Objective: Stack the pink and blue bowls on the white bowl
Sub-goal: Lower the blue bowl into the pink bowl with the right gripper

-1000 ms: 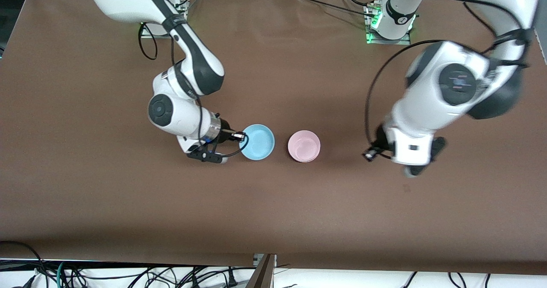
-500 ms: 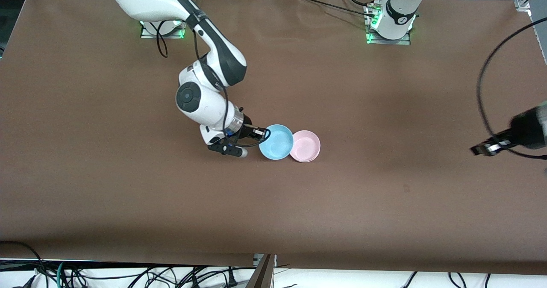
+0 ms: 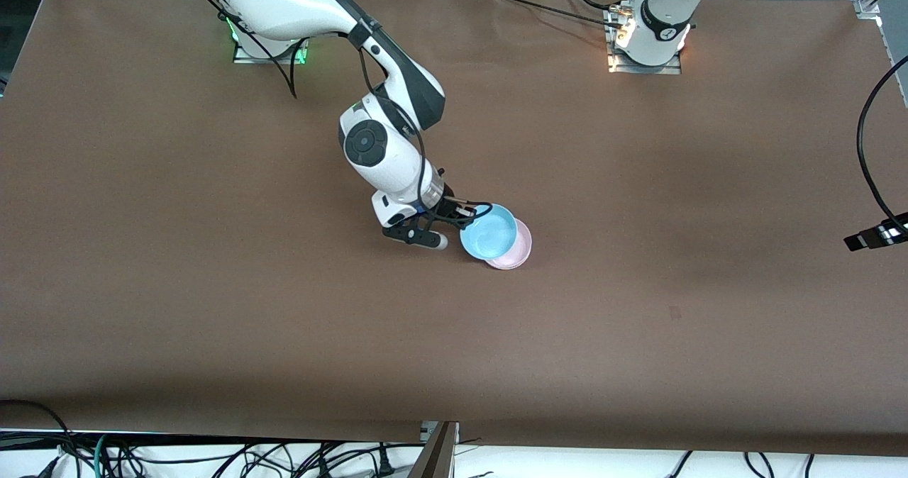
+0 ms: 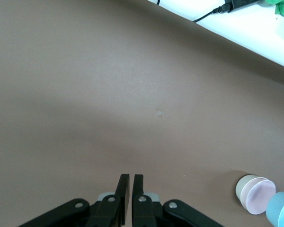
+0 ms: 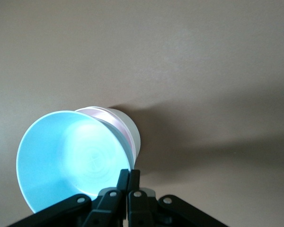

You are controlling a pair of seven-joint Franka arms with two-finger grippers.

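Note:
The light blue bowl (image 3: pixel 488 232) hangs tilted, partly over the pink bowl (image 3: pixel 516 252). My right gripper (image 3: pixel 468 213) is shut on the blue bowl's rim, at the edge toward the right arm's end. In the right wrist view the blue bowl (image 5: pixel 71 158) fills the space beside the right gripper (image 5: pixel 128 172). The pink bowl (image 5: pixel 114 121) sits nested in the white bowl (image 5: pixel 131 130). My left gripper (image 3: pixel 862 240) hangs near the table edge at the left arm's end. In its own view the left gripper (image 4: pixel 131 176) shows a narrow gap and holds nothing. That view also shows the white bowl (image 4: pixel 243 186), pink bowl (image 4: pixel 258 195) and blue bowl (image 4: pixel 280 211).
A brown cloth (image 3: pixel 213 308) covers the whole table. Both arm bases (image 3: pixel 649 38) stand along the table edge farthest from the front camera. Cables (image 3: pixel 213 457) lie off the table at its nearest edge.
The right arm has carried the blue bowl from beside the pink bowl to partly over it. The left arm has drawn away toward its own end of the table, its fingers parting slightly.

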